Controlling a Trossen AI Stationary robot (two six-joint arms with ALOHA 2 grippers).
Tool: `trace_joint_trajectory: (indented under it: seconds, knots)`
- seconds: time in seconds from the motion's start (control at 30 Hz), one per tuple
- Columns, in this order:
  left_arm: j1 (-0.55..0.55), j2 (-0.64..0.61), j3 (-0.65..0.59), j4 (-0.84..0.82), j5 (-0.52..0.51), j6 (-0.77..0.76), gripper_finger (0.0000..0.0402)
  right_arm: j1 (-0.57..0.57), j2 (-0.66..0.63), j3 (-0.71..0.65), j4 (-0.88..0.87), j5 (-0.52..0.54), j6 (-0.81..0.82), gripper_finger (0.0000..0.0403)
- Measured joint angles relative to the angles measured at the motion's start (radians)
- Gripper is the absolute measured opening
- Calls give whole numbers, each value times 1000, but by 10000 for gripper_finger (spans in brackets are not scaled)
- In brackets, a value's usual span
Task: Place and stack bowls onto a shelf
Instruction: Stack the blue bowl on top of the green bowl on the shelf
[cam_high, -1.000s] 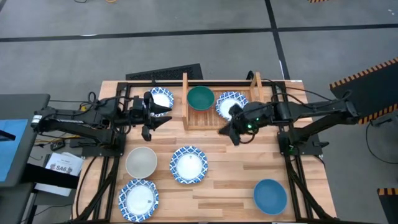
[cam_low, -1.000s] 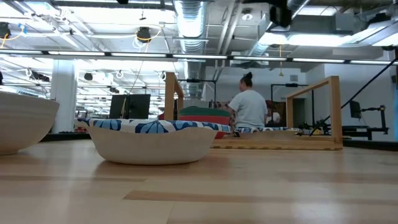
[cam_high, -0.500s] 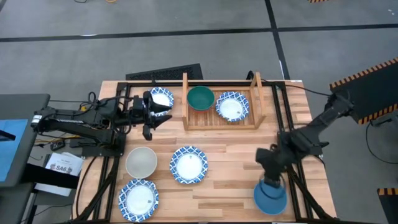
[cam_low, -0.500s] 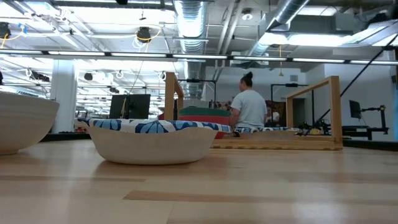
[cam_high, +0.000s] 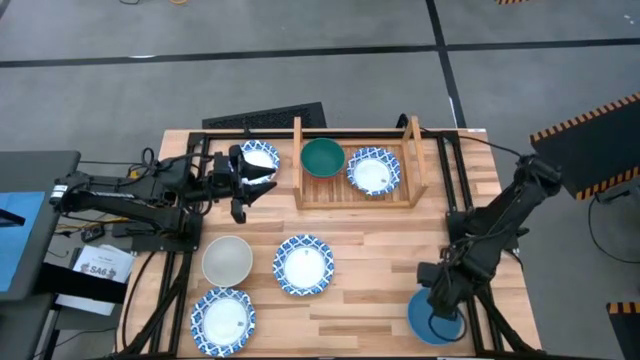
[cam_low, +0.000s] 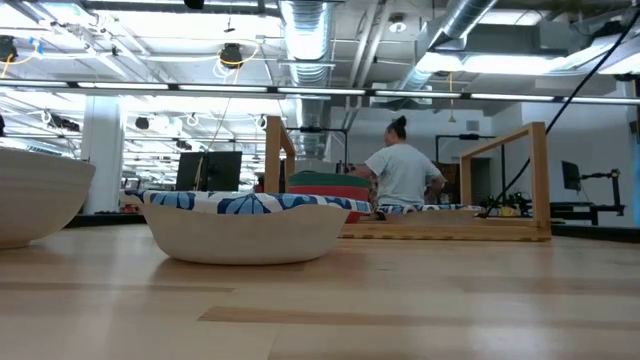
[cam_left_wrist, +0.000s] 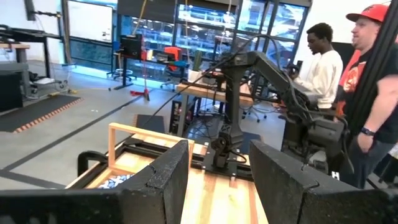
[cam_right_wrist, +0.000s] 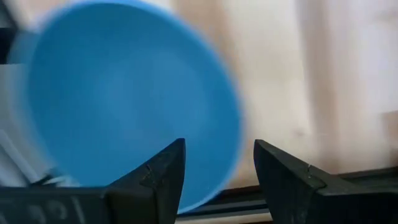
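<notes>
The shelf stands at the table's far middle. On it are a green bowl and a blue-patterned bowl. In the low view the green bowl rests on a red one. My right gripper points down, open, just above the plain blue bowl at the near right. In the right wrist view the blue bowl's rim runs between the fingers of my right gripper, which I do not see touching it. My left gripper hovers open beside a patterned bowl, left of the shelf.
An off-white bowl and two patterned bowls sit on the table's near left half. Black frame rails run along the table beside the blue bowl. People stand in the room beyond the table.
My right gripper has left the patterned bowl on the shelf and swung toward the table's near right corner. It has come down and tipped to point straight down over the blue bowl. The patterned bowl stays on the shelf.
</notes>
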Motion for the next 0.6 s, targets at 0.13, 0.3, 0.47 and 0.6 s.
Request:
trace_joint_trajectory:
  seconds: [0.13, 0.3, 0.47, 0.6]
  knots:
    - [0, 0, 0, -5, -7, -5, 153, -6, 23, -9, -31, 23, -15, 214]
    - [0, 0, 0, -5, -7, -6, 153, -5, 63, -8, 5, 27, -74, 214]
    - [0, 0, 0, -5, -7, -7, 153, -10, 139, -8, 21, 24, -98, 214]
    - [0, 0, 0, -5, -7, -9, 153, -24, 176, -8, 40, 21, -85, 205]
